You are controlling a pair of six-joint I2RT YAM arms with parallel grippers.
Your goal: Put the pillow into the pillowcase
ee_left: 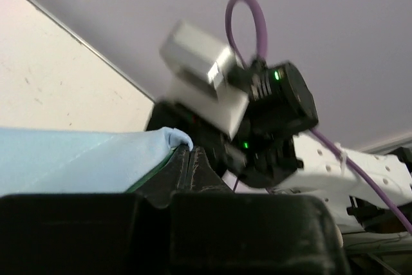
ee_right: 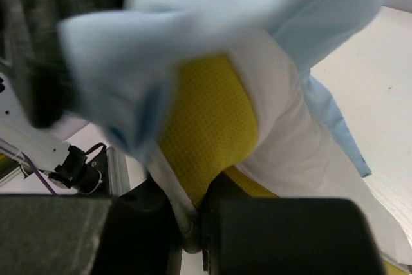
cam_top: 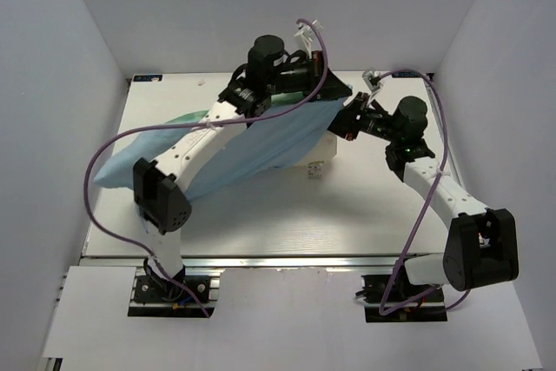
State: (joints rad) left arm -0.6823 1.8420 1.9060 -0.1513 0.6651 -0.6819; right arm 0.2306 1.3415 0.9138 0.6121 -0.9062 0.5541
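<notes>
The light-blue pillowcase point(cam_top: 261, 141) is stretched from the table's left side up to its raised right corner. My left gripper point(cam_top: 337, 91) is shut on that corner; in the left wrist view the jaws point(ee_left: 185, 159) pinch the blue cloth point(ee_left: 71, 159), with a green edge showing. The pillow point(cam_top: 314, 161) is mostly covered by the case, only a pale strip showing. My right gripper point(cam_top: 349, 121) is shut on the pillow's end; in the right wrist view point(ee_right: 201, 207) it pinches the yellow dotted rim point(ee_right: 209, 127) and white cover, with the pillowcase point(ee_right: 193, 17) draped above.
White walls enclose the table point(cam_top: 347, 215) on the left, back and right. The two grippers are close together at the back centre-right. The right arm's wrist camera point(ee_left: 206, 72) and purple cable point(ee_left: 248, 11) fill the left wrist view.
</notes>
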